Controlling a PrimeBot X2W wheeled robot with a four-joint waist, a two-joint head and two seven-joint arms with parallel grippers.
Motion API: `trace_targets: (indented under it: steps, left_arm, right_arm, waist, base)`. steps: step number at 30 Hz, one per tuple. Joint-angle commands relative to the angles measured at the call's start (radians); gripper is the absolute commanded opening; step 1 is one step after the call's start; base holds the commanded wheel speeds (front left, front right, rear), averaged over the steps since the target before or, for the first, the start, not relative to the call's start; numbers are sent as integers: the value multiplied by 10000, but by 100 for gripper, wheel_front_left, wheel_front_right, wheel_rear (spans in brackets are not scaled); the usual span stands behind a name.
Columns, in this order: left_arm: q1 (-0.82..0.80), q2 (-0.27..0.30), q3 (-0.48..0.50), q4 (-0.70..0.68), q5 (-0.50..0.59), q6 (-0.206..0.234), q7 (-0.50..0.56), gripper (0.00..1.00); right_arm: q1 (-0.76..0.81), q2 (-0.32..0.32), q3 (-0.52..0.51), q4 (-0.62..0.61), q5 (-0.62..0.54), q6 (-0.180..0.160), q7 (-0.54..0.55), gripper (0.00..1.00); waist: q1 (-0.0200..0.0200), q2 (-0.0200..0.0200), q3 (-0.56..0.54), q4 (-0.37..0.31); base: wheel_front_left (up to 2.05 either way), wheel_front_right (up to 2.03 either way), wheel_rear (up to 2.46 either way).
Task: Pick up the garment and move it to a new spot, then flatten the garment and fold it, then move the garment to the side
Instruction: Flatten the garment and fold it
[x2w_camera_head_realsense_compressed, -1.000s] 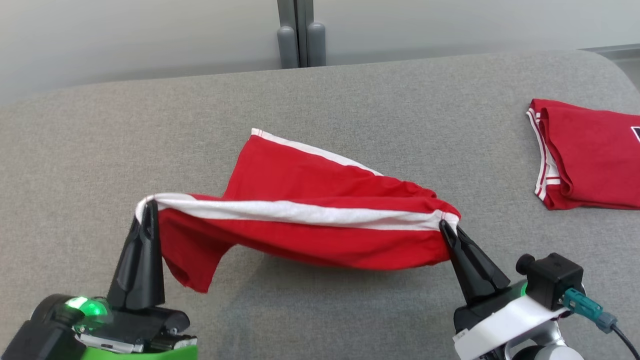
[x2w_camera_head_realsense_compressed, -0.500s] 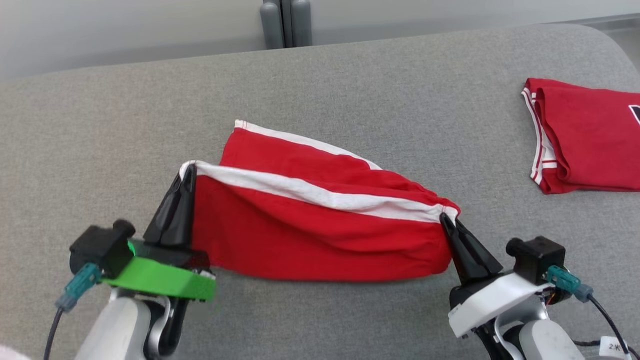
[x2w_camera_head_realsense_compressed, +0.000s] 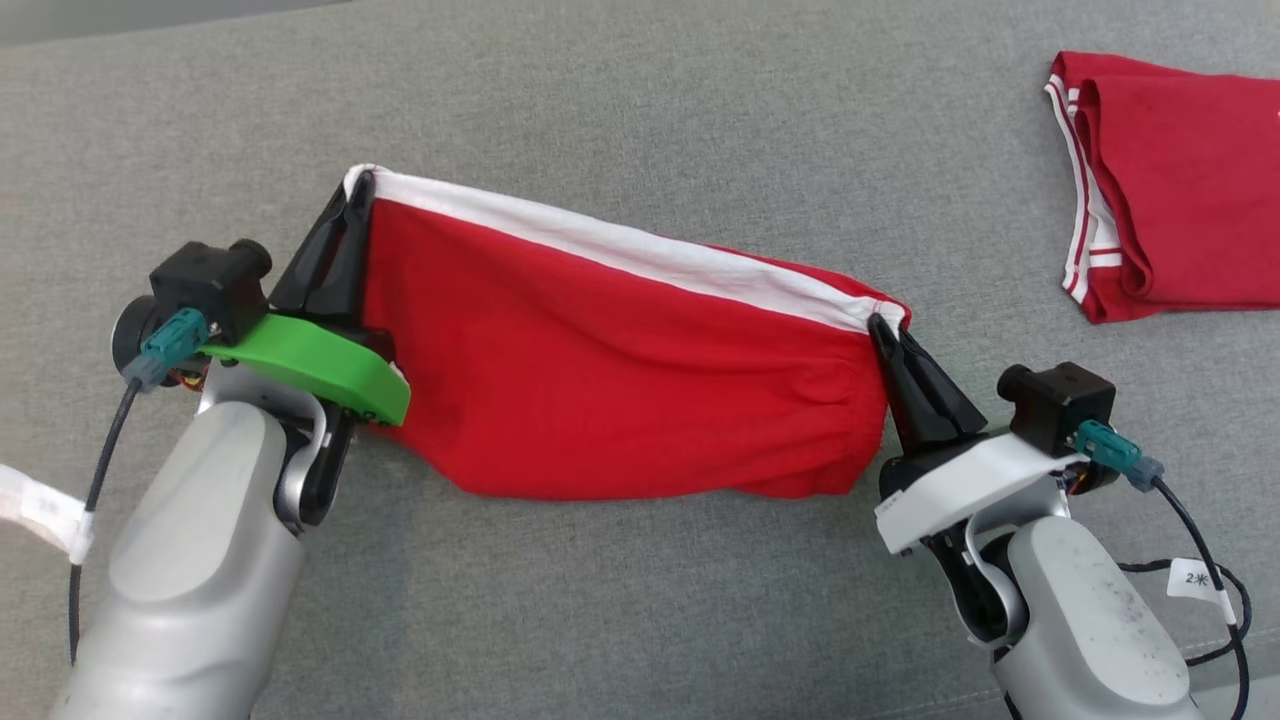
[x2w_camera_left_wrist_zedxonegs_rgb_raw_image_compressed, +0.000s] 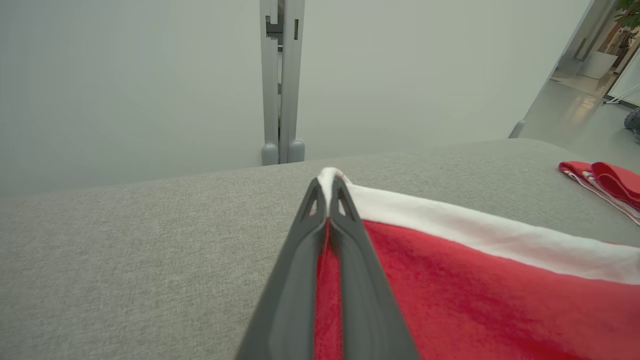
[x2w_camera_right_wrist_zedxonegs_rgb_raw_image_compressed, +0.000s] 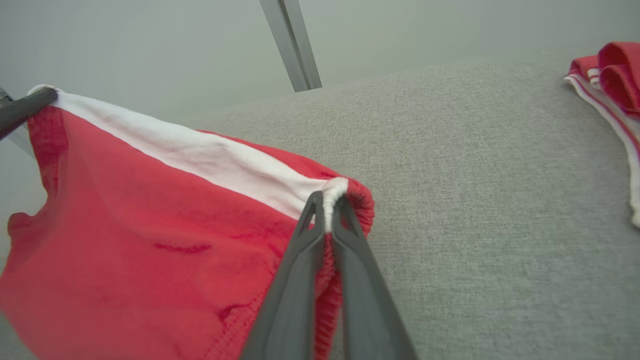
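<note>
Left gripper (x2w_camera_head_realsense_compressed: 358, 188) first: its two long dark fingers (x2w_camera_left_wrist_zedxonegs_rgb_raw_image_compressed: 295, 280) are pressed tight together, pinching one end of the white band on the red cloth garment with a white edge band (x2w_camera_head_realsense_compressed: 600, 380). Over to the right gripper (x2w_camera_head_realsense_compressed: 882, 325), and it's the same story: fingers (x2w_camera_right_wrist_zedxonegs_rgb_raw_image_compressed: 292, 290) clamped together on the band's other end, with cloth bunched up between the tips.

Between the two grips the white band runs taut. It slants from the left gripper, farther out, back to the right gripper, nearer the robot. The red body hangs below it as a loose sheet, wrinkled near the right-hand grip. It's up off the grey woven fabric surface (x2w_camera_head_realsense_compressed: 650, 90), though I can't tell whether the lowest edge touches.

Moving outward, a green wrist bracket (x2w_camera_head_realsense_compressed: 310, 365) sits behind the left fingers and a white wrist bracket (x2w_camera_head_realsense_compressed: 960, 480) behind the right.

Well apart, at the robot's right, a folded red garment with white striped trim (x2w_camera_head_realsense_compressed: 1180, 230) lies on the same surface. Beyond the far edge, a grey upright post (x2w_camera_left_wrist_zedxonegs_rgb_raw_image_compressed: 280, 75) stands against a pale wall (x2w_camera_left_wrist_zedxonegs_rgb_raw_image_compressed: 125, 90).
</note>
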Motion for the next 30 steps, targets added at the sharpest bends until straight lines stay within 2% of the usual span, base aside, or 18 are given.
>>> trace_targets:
  steps: [1, 6, 8, 9, 10, 11, 12, 13, 22, 30]
  left_arm:
    - [-373, 53, 20, 362, 33, -33, 0, 0]
    - [-980, -99, 21, 1314, 54, -31, 0, 0]
    - [-1150, -155, 8, 1616, 74, -31, 0, 0]
    - [-1237, -193, -6, 1756, 85, -31, 0, 6]
    - [-1278, -215, 2, 1858, 95, -31, 0, 25]
    - [-1315, -247, -20, 1963, 124, -31, 0, 59]
    - [-1337, -271, -42, 2040, 152, -31, 1, 89]
    - [-1349, -299, -62, 2102, 195, -31, 1, 100]
    - [-533, -438, -142, 2375, 135, -32, 1, 100]
    - [652, -281, -475, 3028, -722, -32, 636, 100]
  right_arm:
    - [-256, -31, 37, 182, 85, -14, -120, 0]
    - [-672, -33, 138, 691, 75, -14, -311, 0]
    - [-786, -32, 172, 849, 90, -14, -370, 16]
    - [-833, -34, 194, 946, 110, -14, -395, 33]
    - [-866, -34, 209, 1000, 81, -14, -423, 49]
    - [-909, -32, 206, 1061, 23, -14, -458, 100]
    - [-922, -32, 195, 1102, 5, -14, -481, 100]
    - [-920, -32, 169, 1151, -42, -14, -509, 100]
    - [-320, -34, -47, 1017, -508, -14, -600, 100]
    - [947, -30, -601, 100, -987, -14, -135, 100]
  waist:
    - [1, 0, 523, -264]
    - [1, 0, 694, -296]
    - [1, 0, 692, -293]
    - [1, 0, 671, -291]
    - [1, 0, 648, -289]
    - [1, 0, 605, -285]
    - [1, 0, 565, -279]
    - [1, 0, 500, -268]
    - [1, 0, -333, -142]
    - [1, 0, -1403, -25]
  base:
    - [0, 0, 0]
    - [0, 0, 0]
    - [0, 0, 0]
    - [0, 0, 0]
    - [0, 0, 0]
    - [0, 0, 0]
    - [0, 0, 0]
    - [0, 0, 0]
    - [0, 0, 0]
    - [0, 0, 0]
